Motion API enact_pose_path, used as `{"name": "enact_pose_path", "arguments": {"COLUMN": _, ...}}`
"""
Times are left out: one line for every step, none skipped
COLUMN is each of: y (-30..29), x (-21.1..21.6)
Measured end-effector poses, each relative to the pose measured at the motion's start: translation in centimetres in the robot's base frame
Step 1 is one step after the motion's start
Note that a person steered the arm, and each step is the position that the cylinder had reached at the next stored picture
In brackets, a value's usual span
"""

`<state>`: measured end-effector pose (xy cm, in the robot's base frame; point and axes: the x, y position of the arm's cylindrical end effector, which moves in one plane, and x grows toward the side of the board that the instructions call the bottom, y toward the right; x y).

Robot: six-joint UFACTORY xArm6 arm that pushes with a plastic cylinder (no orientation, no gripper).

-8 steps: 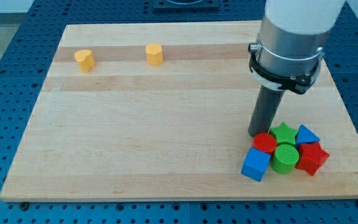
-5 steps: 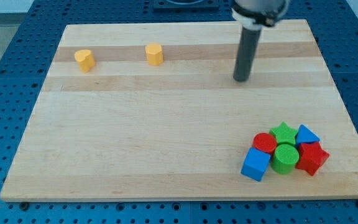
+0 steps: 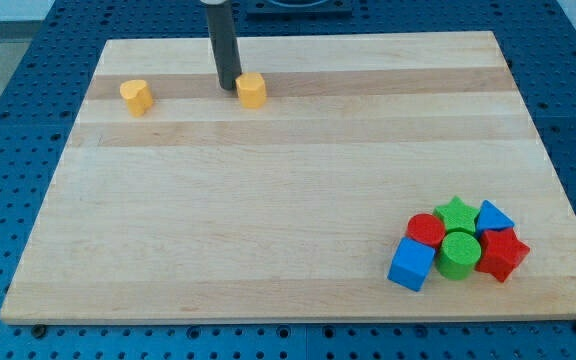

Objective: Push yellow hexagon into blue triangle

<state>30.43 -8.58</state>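
Yellow hexagon (image 3: 252, 90): small upright prism standing far back on the surface, left of centre. Blue triangle (image 3: 494, 217): small wedge lying near the right front corner, well apart from the hexagon.

Single high oblique view over board (image 3: 298, 200)

yellow blocks: 2 (image 3: 252, 90) (image 3: 136, 96) | green blocks: 2 (image 3: 457, 213) (image 3: 458, 254) | red blocks: 2 (image 3: 426, 230) (image 3: 502, 253) | blue blocks: 2 (image 3: 493, 217) (image 3: 411, 264)

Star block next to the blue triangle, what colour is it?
Green. The star sits left of the triangle, clear in the camera view.
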Motion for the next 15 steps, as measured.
{"name": "enact_pose_path", "arguments": {"y": 5.0, "x": 0.3}}
{"name": "enact_pose_path", "arguments": {"y": 7.5, "x": 0.7}}
{"name": "enact_pose_path", "arguments": {"y": 11.0, "x": 3.3}}
{"name": "enact_pose_path", "arguments": {"y": 12.5, "x": 4.9}}
{"name": "enact_pose_path", "arguments": {"y": 11.3, "x": 2.7}}
{"name": "enact_pose_path", "arguments": {"y": 6.6, "x": 1.2}}
{"name": "enact_pose_path", "arguments": {"y": 3.9, "x": 2.9}}
{"name": "enact_pose_path", "arguments": {"y": 6.4, "x": 5.3}}
{"name": "enact_pose_path", "arguments": {"y": 12.3, "x": 6.9}}
{"name": "enact_pose_path", "arguments": {"y": 15.9, "x": 8.0}}
{"name": "enact_pose_path", "arguments": {"y": 18.7, "x": 8.7}}
{"name": "enact_pose_path", "arguments": {"y": 19.1, "x": 8.8}}
{"name": "enact_pose_path", "arguments": {"y": 18.9, "x": 7.2}}
{"name": "enact_pose_path", "arguments": {"y": 20.0, "x": 7.1}}
{"name": "enact_pose_path", "arguments": {"y": 22.0, "x": 9.1}}
